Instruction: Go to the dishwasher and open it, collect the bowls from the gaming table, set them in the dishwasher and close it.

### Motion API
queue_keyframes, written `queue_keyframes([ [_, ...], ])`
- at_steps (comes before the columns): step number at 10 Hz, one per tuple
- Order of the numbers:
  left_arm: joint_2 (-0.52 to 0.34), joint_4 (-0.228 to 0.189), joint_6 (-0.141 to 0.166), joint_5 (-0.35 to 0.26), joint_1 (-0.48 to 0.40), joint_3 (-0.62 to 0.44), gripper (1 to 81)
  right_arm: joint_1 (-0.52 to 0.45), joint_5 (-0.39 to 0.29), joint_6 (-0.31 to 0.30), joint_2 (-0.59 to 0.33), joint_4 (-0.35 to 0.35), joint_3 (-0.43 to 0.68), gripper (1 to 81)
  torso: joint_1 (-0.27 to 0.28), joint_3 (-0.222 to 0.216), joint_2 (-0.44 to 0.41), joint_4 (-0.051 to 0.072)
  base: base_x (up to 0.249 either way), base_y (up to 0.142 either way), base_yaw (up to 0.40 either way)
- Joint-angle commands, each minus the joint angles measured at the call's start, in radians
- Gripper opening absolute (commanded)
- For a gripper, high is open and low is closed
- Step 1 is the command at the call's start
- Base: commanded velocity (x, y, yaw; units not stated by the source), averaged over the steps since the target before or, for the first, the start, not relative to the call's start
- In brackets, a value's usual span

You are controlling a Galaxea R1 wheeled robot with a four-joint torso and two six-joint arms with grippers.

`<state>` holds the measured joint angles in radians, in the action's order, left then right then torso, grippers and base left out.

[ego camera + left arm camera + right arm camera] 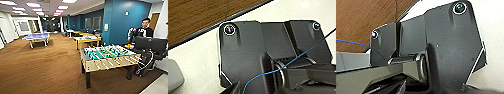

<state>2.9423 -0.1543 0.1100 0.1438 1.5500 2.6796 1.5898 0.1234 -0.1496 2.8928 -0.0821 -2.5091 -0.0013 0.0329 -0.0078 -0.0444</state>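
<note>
I see open brown carpet [45,67] from nine to twelve o'clock; the football table [107,58] and a person [143,31] block two o'clock.

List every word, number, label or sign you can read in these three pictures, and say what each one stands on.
No text can be read in any of the pictures.
Green ceiling sign far down the hall: too small and blurred to read.
Yellowish plate on the blue wall: blurred, no letters legible.
Small white plate higher on the same wall: blurred, no letters legible.
Football table: no readable marking.
</note>
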Motion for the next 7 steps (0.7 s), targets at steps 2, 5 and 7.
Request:
queue_keyframes([
  [2,-0.011,-0.002,0.002,-0.05,-0.041,0.003,81.1,-0.04,-0.051,0.005,-0.004,-0.015,0.006,81.1,0.001,0.0,0.0,0.0,0.0,0.0,0.384],
  [5,-0.009,-0.002,0.002,-0.05,-0.041,0.003,81.1,-0.04,-0.05,0.005,-0.004,-0.015,0.004,81.1,0.001,0.0,0.0,0.0,0.0,0.0,0.384],
  [7,-0.009,-0.002,0.002,-0.05,-0.041,0.003,81.1,-0.04,-0.05,0.005,-0.004,-0.015,0.003,81.1,0.001,0.0,0.0,0.0,0.0,0.0,0.384],
])
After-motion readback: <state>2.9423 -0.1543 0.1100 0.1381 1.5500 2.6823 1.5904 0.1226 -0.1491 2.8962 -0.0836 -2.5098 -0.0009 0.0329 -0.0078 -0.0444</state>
